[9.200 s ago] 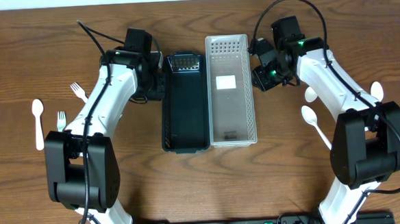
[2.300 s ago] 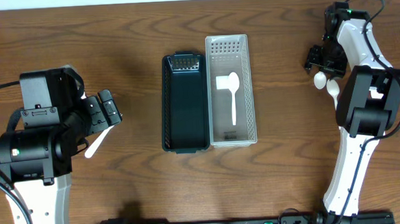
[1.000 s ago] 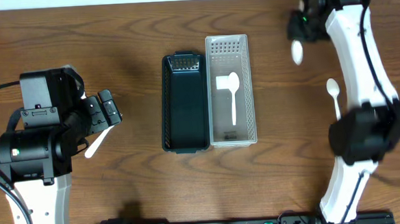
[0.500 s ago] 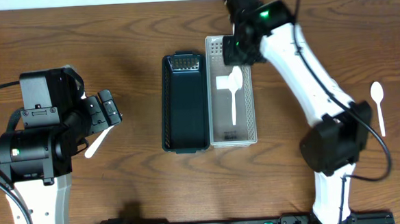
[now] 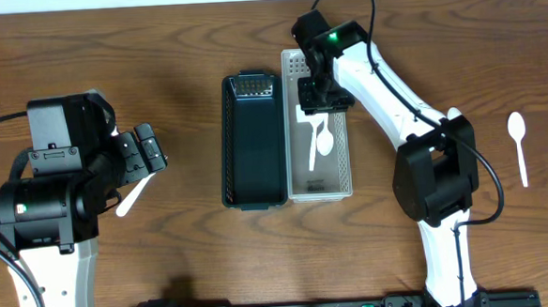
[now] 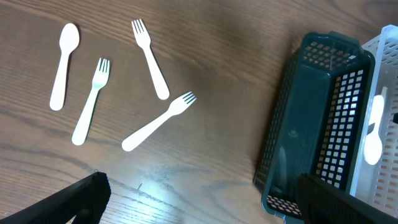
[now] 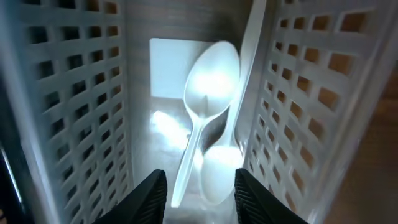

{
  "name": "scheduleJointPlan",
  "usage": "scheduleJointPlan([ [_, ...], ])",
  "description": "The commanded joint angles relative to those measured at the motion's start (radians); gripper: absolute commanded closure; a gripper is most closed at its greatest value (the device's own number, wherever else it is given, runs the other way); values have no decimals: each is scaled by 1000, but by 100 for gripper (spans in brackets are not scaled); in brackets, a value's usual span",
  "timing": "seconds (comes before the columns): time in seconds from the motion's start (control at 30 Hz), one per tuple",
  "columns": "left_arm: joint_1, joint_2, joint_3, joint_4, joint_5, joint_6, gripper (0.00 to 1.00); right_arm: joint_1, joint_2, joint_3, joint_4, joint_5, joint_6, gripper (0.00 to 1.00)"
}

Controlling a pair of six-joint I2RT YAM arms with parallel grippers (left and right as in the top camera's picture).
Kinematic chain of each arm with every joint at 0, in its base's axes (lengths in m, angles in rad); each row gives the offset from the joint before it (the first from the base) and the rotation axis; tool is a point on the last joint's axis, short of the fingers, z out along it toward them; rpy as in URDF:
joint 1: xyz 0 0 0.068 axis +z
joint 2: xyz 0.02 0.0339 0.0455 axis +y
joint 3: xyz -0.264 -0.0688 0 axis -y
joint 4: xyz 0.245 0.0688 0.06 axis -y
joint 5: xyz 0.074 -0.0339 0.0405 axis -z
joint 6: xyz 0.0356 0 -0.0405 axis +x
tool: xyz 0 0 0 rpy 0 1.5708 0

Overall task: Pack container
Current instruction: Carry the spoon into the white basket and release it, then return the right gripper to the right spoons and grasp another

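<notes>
- At the far left of the worktop (image 6: 217, 56), my left wrist camera shows a loose spoon (image 6: 63, 65) and three forks lying apart from one another. They are an outer fork (image 6: 92, 99), an upper fork (image 6: 149, 59) and a lower fork (image 6: 158, 121).
- My left tool (image 6: 202, 186) hangs over the worktop near that cutlery. Its fingers (image 6: 78, 199) are spread wide and there is nothing between them.
- From overhead, a white utensil (image 5: 131, 197) pokes out from under that arm. I cannot tell which piece it is.
- The dark basket (image 5: 253, 155) lies mid-worktop with its long side against the white basket (image 5: 319, 193), and the two are touching.
- Two spoons lie on the white basket's floor, side by side and head to tail. The first spoon (image 7: 214, 81) has its bowl away from my right wrist camera. The second spoon (image 7: 221, 174) has its bowl close to the camera, and its handle runs up along the right-hand wall.
- My right tool (image 7: 200, 186) is down over the white basket, directly above those two spoons. Its fingers (image 7: 152, 196) stand apart and grip nothing.
- At the far right, two spoons lie on the worktop, well apart from both baskets.
</notes>
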Motion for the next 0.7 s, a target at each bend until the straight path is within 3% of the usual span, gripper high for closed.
scheduleJointPlan([
  [0.0,4,1,11,-4,-12,-9,2,-51,-111,108,-16,27,-95,60],
  [0.13,4,1,11,-4,-12,-9,2,-195,-242,180,-56,38,-256,41],
  [0.23,4,1,11,-3,-12,-9,2,-334,-340,188,-94,38,-396,35],
  [0.43,4,1,11,-2,-12,-10,2,-563,-446,187,-245,39,-357,29],
  [0.57,4,1,11,-2,-12,-9,2,-629,-504,135,-349,45,-315,26],
  [0.67,4,2,11,-2,-12,-9,2,-643,-612,2,-355,45,-300,24],
])
